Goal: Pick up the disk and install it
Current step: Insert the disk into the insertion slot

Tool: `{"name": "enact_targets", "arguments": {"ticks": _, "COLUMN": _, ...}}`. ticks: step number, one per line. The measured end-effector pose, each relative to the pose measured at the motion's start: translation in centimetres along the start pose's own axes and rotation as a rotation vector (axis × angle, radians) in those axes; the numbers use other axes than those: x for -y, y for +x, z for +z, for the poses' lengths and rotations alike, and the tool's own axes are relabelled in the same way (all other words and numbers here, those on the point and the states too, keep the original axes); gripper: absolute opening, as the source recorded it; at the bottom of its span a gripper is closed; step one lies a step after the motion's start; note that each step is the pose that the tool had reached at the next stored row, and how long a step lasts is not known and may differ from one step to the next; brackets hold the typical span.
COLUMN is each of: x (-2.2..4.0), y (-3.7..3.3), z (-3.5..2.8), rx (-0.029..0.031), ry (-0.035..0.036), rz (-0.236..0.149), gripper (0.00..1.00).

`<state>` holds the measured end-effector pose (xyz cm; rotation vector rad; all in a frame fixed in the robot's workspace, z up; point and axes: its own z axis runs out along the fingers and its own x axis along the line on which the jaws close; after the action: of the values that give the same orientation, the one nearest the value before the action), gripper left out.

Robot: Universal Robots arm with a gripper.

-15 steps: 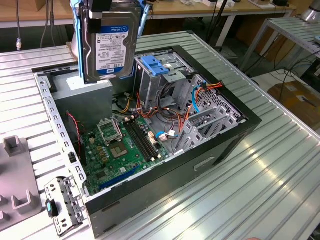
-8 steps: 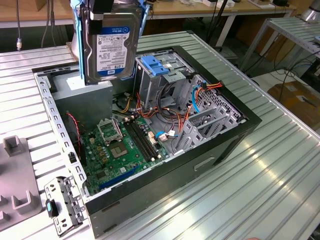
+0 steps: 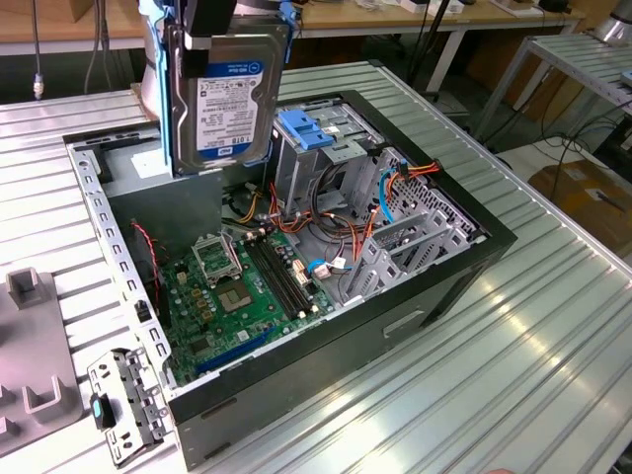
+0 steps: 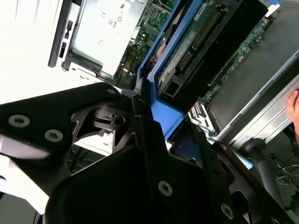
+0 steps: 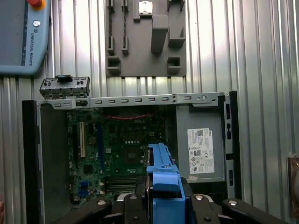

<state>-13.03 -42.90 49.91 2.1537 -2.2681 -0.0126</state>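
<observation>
**Disk gripped, held in the air over the open case**

The disk (image 3: 227, 99) is clamped in the gripper (image 3: 219, 28). The jaws are closed on the blue carrier frame (image 5: 162, 170) at the disk's upper end. The disk is held on edge, upright, with its white label turned toward the exterior view. In the second wrist view its green circuit-board side (image 4: 196, 37) is seen, with a black finger (image 4: 140, 109) pressed against the blue frame.

The disk is suspended above the computer case (image 3: 474, 247), which lies lid-off on the ribbed metal table (image 3: 513, 375). No contact between disk and case can be made out. The drive cage (image 3: 326, 158) with its blue handle (image 3: 301, 128) is located just to the exterior view's right of the disk and lower down. The motherboard (image 3: 237, 296) is exposed on the case floor. The power-supply box (image 5: 201, 140) with its white sticker is seen in the first wrist view, beside the motherboard.

Outside the case, a grey fixture block (image 3: 30, 375) and a small metal bracket (image 3: 123, 405) are laid on the table. A teach pendant (image 5: 23, 37) is noted in the first wrist view. Part of a person's hand (image 4: 294, 107) is visible in the second wrist view.
</observation>
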Motion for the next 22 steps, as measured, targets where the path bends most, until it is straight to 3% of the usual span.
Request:
{"name": "enact_targets", "arguments": {"ticks": 3, "x": 0.33, "y": 0.98, "z": 0.11, "rx": -0.0011, "ry": 0.0, "rz": 0.0, "gripper": 0.37}}
{"name": "enact_targets", "arguments": {"ticks": 8, "x": 0.81, "y": 1.96, "z": 0.22, "rx": -0.0028, "ry": 0.0001, "rz": 0.0, "gripper": 0.37}}
{"name": "enact_targets", "arguments": {"ticks": 9, "x": 1.18, "y": 2.13, "z": 0.25, "rx": -0.0028, "ry": 0.0002, "rz": 0.0, "gripper": 0.37}}
{"name": "enact_targets", "arguments": {"ticks": 10, "x": 2.19, "y": 2.22, "z": 0.27, "rx": -0.0029, "ry": 0.0002, "rz": 0.0, "gripper": 0.37}}
{"name": "enact_targets", "arguments": {"ticks": 11, "x": 2.75, "y": 2.22, "z": 0.28, "rx": -0.003, "ry": 0.0002, "rz": 0.0, "gripper": 0.37}}
{"name": "enact_targets", "arguments": {"ticks": 17, "x": 4.88, "y": 2.13, "z": 0.31, "rx": -0.0038, "ry": 0.0002, "rz": 0.0, "gripper": 0.37}}
{"name": "enact_targets", "arguments": {"ticks": 22, "x": 5.2, "y": 2.16, "z": 0.32, "rx": -0.006, "ry": 0.0003, "rz": 0.0, "gripper": 0.37}}
